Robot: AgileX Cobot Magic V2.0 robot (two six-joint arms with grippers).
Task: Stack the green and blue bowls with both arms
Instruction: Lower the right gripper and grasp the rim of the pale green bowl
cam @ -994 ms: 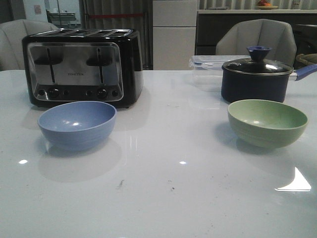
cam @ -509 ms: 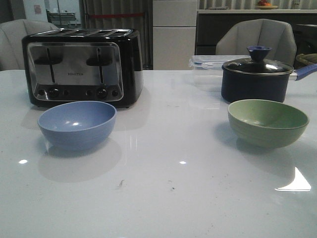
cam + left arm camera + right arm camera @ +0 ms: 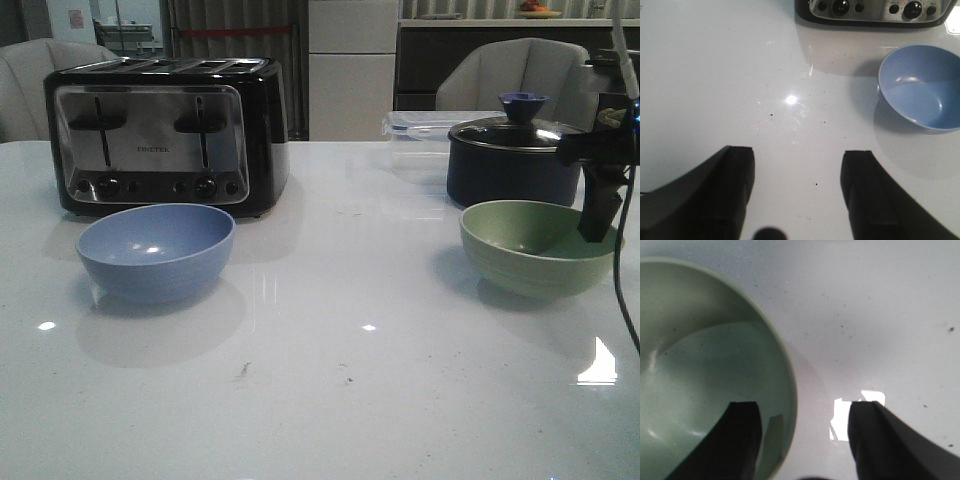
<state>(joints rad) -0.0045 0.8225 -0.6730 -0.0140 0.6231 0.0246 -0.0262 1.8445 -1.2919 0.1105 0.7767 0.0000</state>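
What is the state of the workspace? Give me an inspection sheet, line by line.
Surface: white glossy table, light glare, small dark specks.
Job's things: blue bowl front left, green bowl front right, both upright, empty, apart, not stacked.
Clutter: toaster behind the blue bowl; dark lidded pot and clear container behind the green bowl.
Grippers: left gripper open over bare table, beside the blue bowl; right gripper open, straddling the green bowl's rim, one finger inside.
Cables: black cable hanging from the right arm.
Surroundings: chairs, cabinets behind.

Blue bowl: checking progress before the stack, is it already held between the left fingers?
No, the blue bowl sits apart from the open left fingers.
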